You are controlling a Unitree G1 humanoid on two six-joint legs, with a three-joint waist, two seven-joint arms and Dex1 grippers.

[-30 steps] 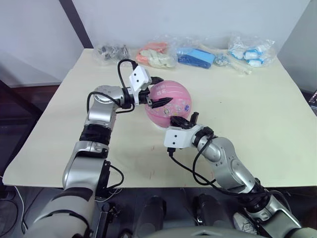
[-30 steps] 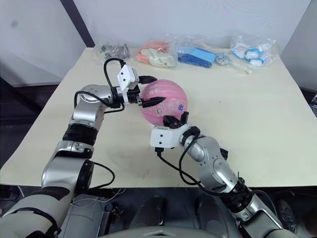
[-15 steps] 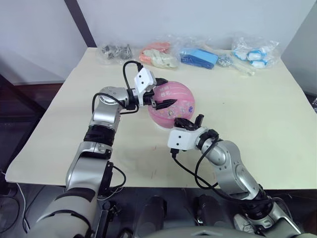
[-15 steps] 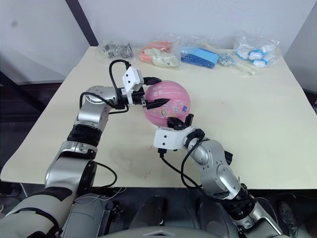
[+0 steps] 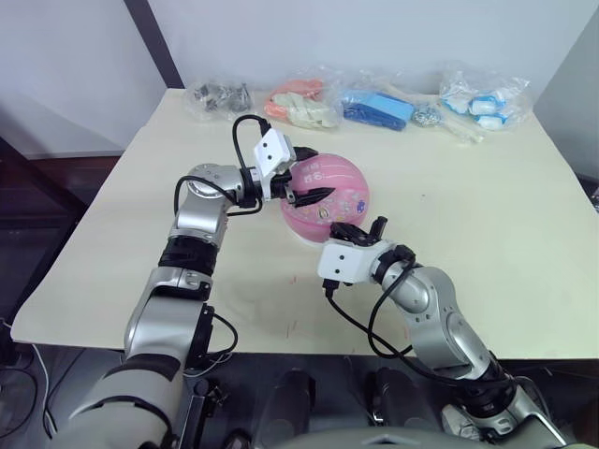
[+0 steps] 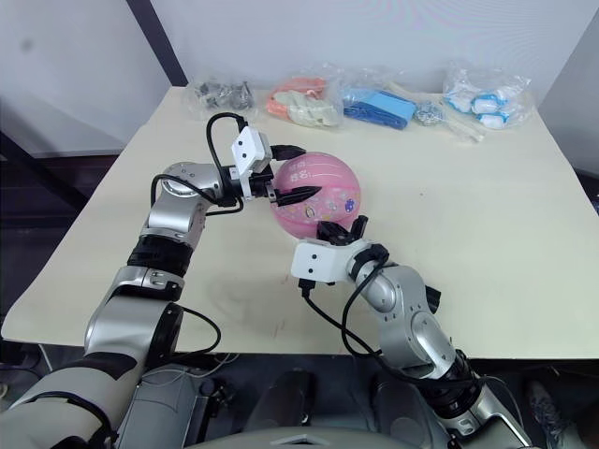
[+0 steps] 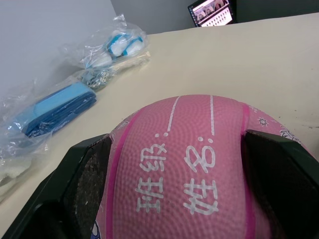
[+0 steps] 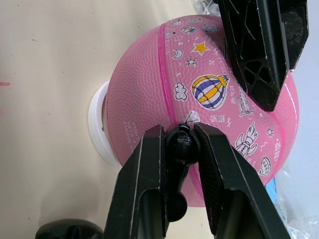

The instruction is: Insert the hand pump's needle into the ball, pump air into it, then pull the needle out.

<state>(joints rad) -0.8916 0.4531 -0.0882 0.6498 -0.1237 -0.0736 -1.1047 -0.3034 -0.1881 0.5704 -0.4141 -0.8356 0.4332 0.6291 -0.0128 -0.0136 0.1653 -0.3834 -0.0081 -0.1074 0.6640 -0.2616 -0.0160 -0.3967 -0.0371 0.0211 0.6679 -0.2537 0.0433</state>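
Note:
The pink ball [image 5: 342,182] with cartoon prints rests on a white ring stand [image 8: 97,124] in the middle of the table. My left gripper [image 5: 315,173] reaches in from the left, and its two black fingers [image 7: 87,174] press against both sides of the ball's upper part. My right gripper [image 8: 182,149] is at the ball's near side, shut on a small round black piece [image 8: 182,142] with a short stem, seemingly the hand pump's hose end, held against the ball. The needle is hidden. The pump's barrel is out of view.
Several plastic bags line the table's far edge: dark metal parts [image 5: 217,94], orange and white items [image 5: 298,105], blue items [image 5: 374,108], and blue-white items [image 5: 477,94]. Bare tabletop [image 5: 487,206] lies right of the ball.
The camera has shifted a little, so the whole picture moved. Both grippers and the ball keep the same places relative to one another.

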